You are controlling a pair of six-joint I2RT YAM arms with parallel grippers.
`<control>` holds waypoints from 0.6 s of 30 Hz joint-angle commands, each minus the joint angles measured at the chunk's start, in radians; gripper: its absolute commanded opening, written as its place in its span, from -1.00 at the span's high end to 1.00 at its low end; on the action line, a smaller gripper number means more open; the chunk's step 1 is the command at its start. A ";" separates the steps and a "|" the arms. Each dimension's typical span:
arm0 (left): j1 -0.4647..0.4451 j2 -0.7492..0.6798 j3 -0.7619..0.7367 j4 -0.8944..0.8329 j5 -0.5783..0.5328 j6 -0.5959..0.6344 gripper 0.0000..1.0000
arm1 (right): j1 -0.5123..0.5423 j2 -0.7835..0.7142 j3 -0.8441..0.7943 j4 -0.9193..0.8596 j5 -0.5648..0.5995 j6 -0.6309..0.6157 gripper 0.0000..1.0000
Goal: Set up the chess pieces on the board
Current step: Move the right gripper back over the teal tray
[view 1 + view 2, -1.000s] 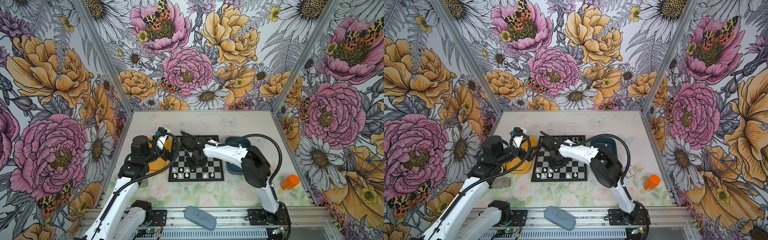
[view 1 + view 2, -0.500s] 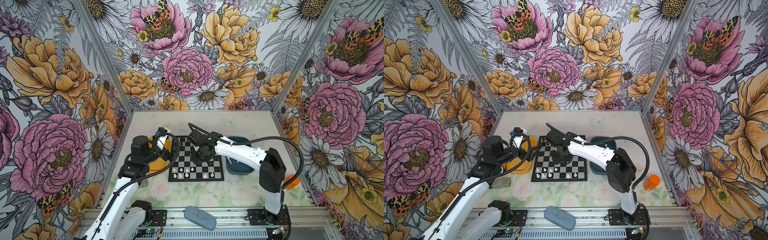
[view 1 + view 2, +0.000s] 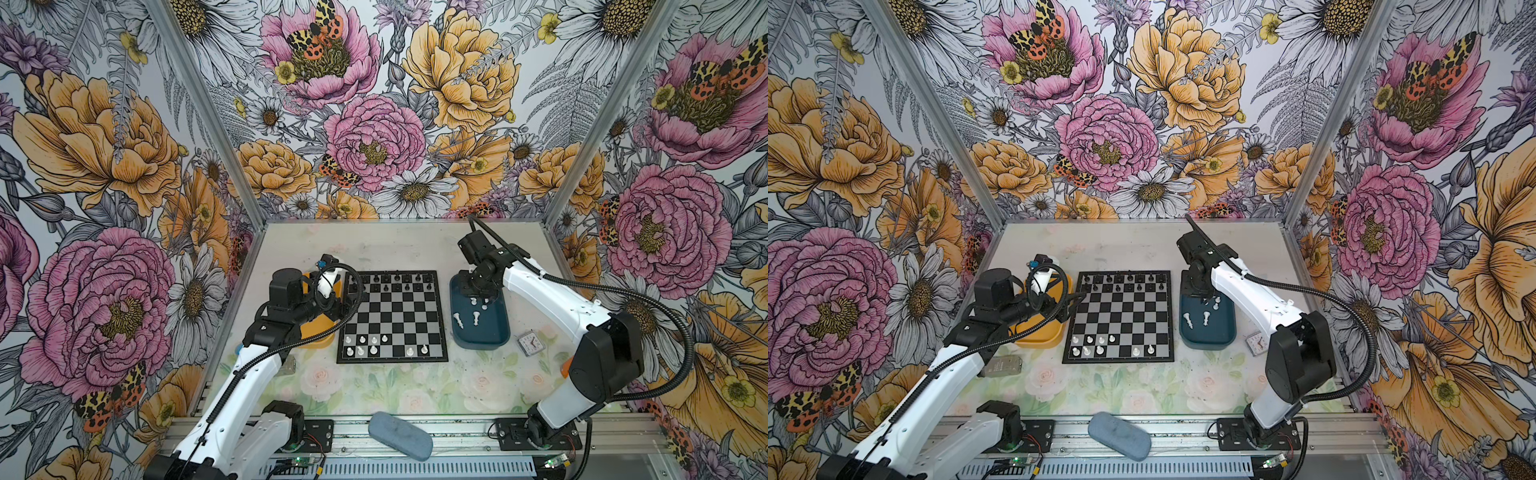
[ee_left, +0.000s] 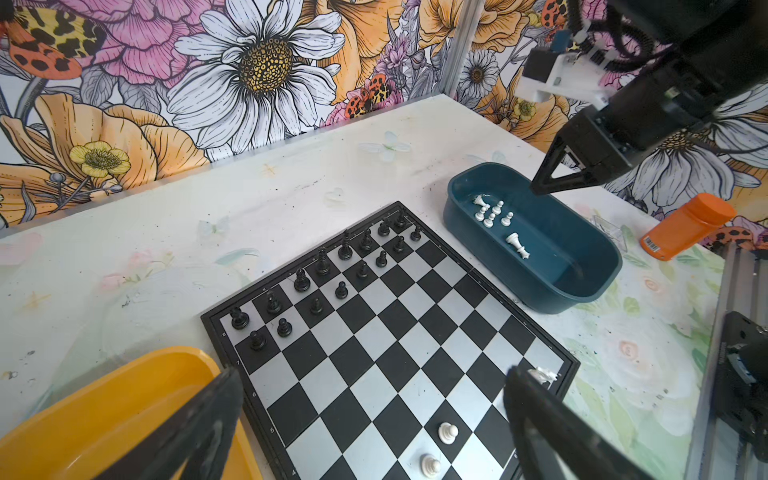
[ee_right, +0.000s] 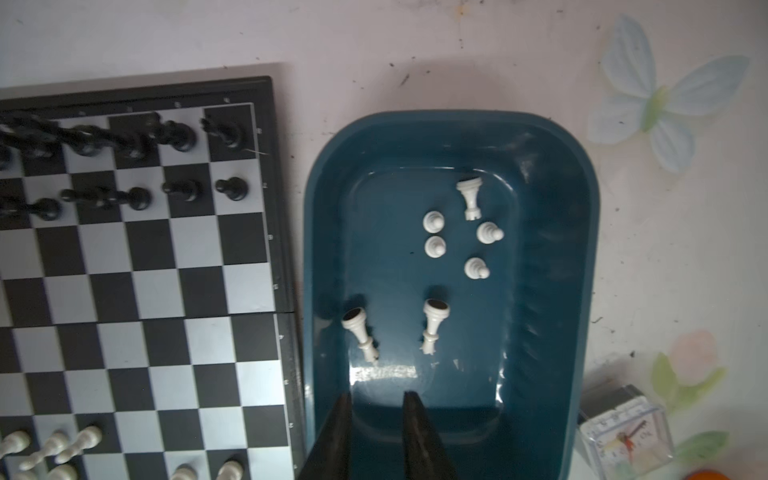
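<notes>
A second ago our right gripper (image 5: 376, 395) was low over the left part of the board (image 3: 395, 311). It has since swung right, clear of the board, and now hangs above the blue tray (image 5: 552, 249). Its jaws stand a narrow gap apart with nothing between them, so we judge that one delivery is finished and the next fetch is starting.

Seven white chess pieces (image 5: 434, 222) wait in that tray. Four pawns and what looks like a rook are in its far half, and two taller pieces lie on their sides just nearer. The other white pieces already stand on the board's two near rows, which are still gappy, while the black chessmen (image 3: 395, 280) fill the far rows.

Our left gripper (image 4: 372, 374) has not moved. Its jaws are wide apart and empty, above where the yellow tray (image 4: 124, 386) meets the board's left edge on the table (image 3: 374, 249).

The pawns sit close together, so we will have to come down squarely on a single one.
</notes>
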 commanded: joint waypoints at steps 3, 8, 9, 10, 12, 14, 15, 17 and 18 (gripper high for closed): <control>0.001 0.010 0.017 0.012 0.036 0.018 -0.98 | -0.061 0.082 0.002 -0.003 0.081 -0.099 0.55; 0.002 0.021 0.020 0.011 0.034 0.016 -0.98 | -0.098 0.144 0.021 0.013 0.084 -0.145 0.55; 0.002 0.023 0.020 0.012 0.035 0.014 -0.98 | -0.103 0.153 0.023 0.020 0.080 -0.151 0.55; 0.000 0.024 0.020 0.011 0.033 0.015 -0.98 | -0.108 0.164 0.024 0.027 0.068 -0.156 0.55; 0.002 0.027 0.022 0.013 0.032 0.015 -0.98 | -0.120 0.183 0.026 0.051 0.040 -0.165 0.55; 0.002 0.029 0.022 0.013 0.032 0.015 -0.98 | -0.128 0.201 0.029 0.071 0.013 -0.170 0.55; 0.002 0.030 0.022 0.013 0.036 0.014 -0.98 | -0.130 0.208 0.033 0.077 0.002 -0.174 0.55; 0.002 0.029 0.022 0.014 0.033 0.014 -0.98 | -0.133 0.226 0.044 0.081 -0.006 -0.178 0.53; 0.002 0.030 0.022 0.015 0.033 0.013 -0.98 | -0.136 0.236 0.049 0.087 -0.011 -0.180 0.53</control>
